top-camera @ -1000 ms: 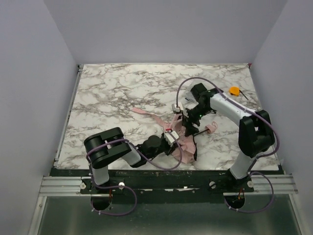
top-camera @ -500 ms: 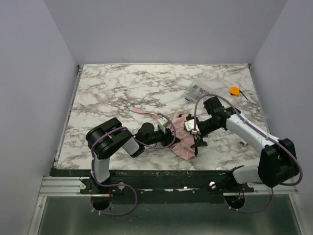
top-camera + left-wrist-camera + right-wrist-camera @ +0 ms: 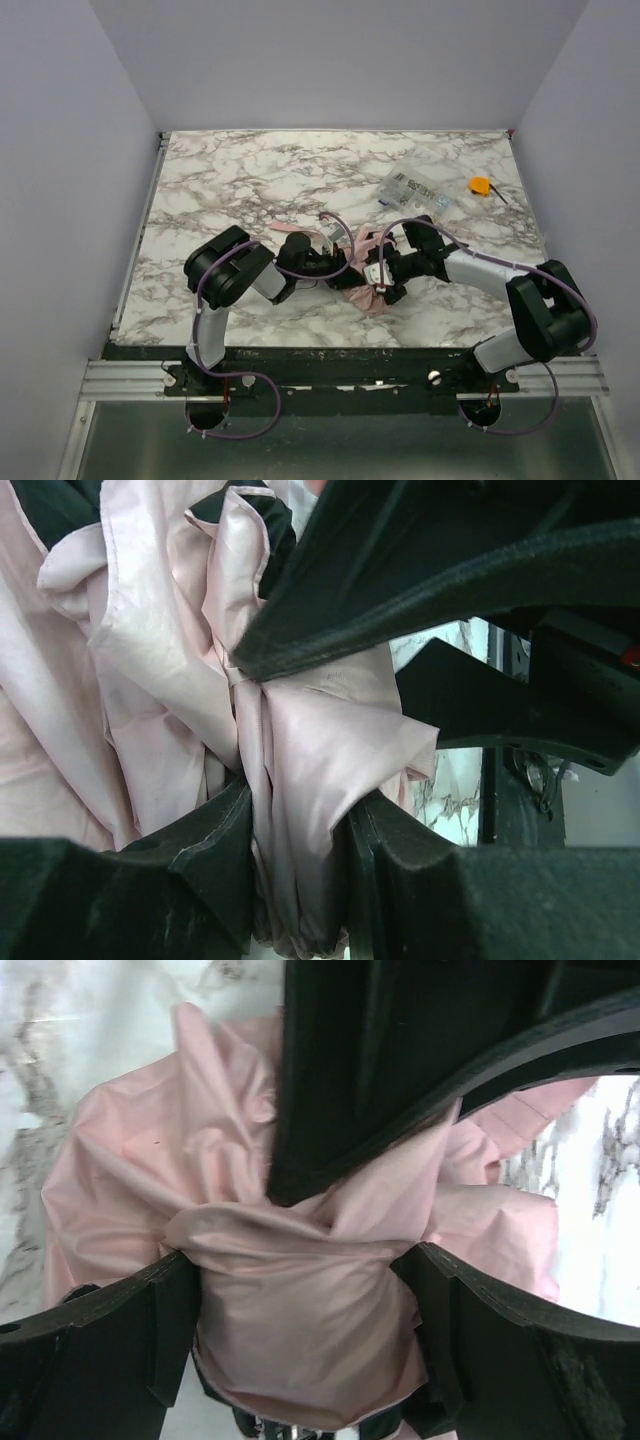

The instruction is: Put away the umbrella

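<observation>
Marbled white-and-grey tabletop (image 3: pixel 220 180) is running from the arms' bases at the near edge to the plain walls behind, and both arms are folding inward low over its near middle. Between them the umbrella (image 3: pixel 366 292) is lying as a crumpled bundle of pale pink fabric on the marble, slightly right of centre and closer to the near edge than to the far one. The left gripper (image 3: pixel 343 262) is reaching in from the left and the right gripper (image 3: pixel 386 274) from the right, so that the two are meeting over the bundle, almost touching. In the left wrist view the left gripper (image 3: pixel 300 865) is pinching a thick fold of the umbrella (image 3: pixel 150 680), its dark fingers (image 3: pixel 215 850) pressing the cloth from both sides. In the right wrist view the right gripper (image 3: pixel 300 1305) is closing on a wider bunch of the umbrella (image 3: pixel 130 1180), the fabric bulging between its fingers (image 3: pixel 470 1340) and touching both. Just beyond the left arm, a narrow pink strap (image 3: pixel 285 227) is lying flat on the marble. Farther back on the right, a clear plastic packet (image 3: pixel 415 187) is resting near a small orange object (image 3: pixel 480 185), both well apart from the umbrella
</observation>
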Tool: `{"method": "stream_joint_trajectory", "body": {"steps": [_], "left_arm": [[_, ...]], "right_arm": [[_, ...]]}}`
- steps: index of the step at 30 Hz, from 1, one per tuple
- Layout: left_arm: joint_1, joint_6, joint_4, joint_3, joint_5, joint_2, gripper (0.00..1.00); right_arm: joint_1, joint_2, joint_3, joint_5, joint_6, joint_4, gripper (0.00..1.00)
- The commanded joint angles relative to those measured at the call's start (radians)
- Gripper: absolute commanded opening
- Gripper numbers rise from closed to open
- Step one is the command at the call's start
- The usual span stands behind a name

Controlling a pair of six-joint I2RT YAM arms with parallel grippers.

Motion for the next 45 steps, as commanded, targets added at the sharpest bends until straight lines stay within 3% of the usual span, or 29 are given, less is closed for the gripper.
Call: {"method": "stream_joint_trajectory", "body": {"steps": [1,4,6,10,13,18,21,26,31,34,37,45], "left_arm": [[0.005,0.053,-0.546,-0.043,0.087,0.135,0.25],[0.007,0.052,-0.558,-0.029,0.118,0.12,0.28],[0.009,0.045,-0.557,-0.033,0.127,0.083,0.32],[0.023,0.024,-0.514,-0.079,0.075,-0.098,0.6],[0.036,0.036,-0.454,-0.124,0.002,-0.263,0.77],[0.04,0.154,-0.369,-0.226,-0.198,-0.525,0.96],[0.04,0.176,-0.217,-0.339,-0.269,-0.612,0.98],[0.021,0.212,0.141,-0.483,-0.176,-0.561,0.99],[-0.256,0.558,0.466,-0.596,-0.437,-0.435,0.99],[-0.418,0.744,0.411,-0.588,-0.694,-0.452,0.99],[-0.487,0.852,0.285,-0.533,-0.866,-0.48,0.99],[-0.495,1.017,0.016,-0.394,-0.94,-0.478,0.98]], "right_arm": [[0.001,0.106,-0.023,0.202,0.027,0.138,0.88],[0.006,0.174,0.016,0.267,0.034,0.097,0.73],[0.015,0.215,0.057,0.287,0.035,-0.002,0.52],[0.029,0.261,0.138,0.26,0.049,-0.239,0.25],[0.029,0.288,0.202,0.199,0.053,-0.399,0.15],[0.029,0.344,0.276,0.134,0.057,-0.584,0.12],[0.029,0.405,0.33,0.122,0.083,-0.673,0.08],[0.029,0.521,0.437,0.132,0.178,-0.774,0.07],[0.034,0.623,0.536,0.122,0.216,-0.863,0.07],[0.05,0.651,0.549,0.15,0.251,-0.846,0.07],[0.072,0.676,0.553,0.186,0.283,-0.824,0.07],[0.076,0.711,0.562,0.215,0.301,-0.815,0.07]]}}
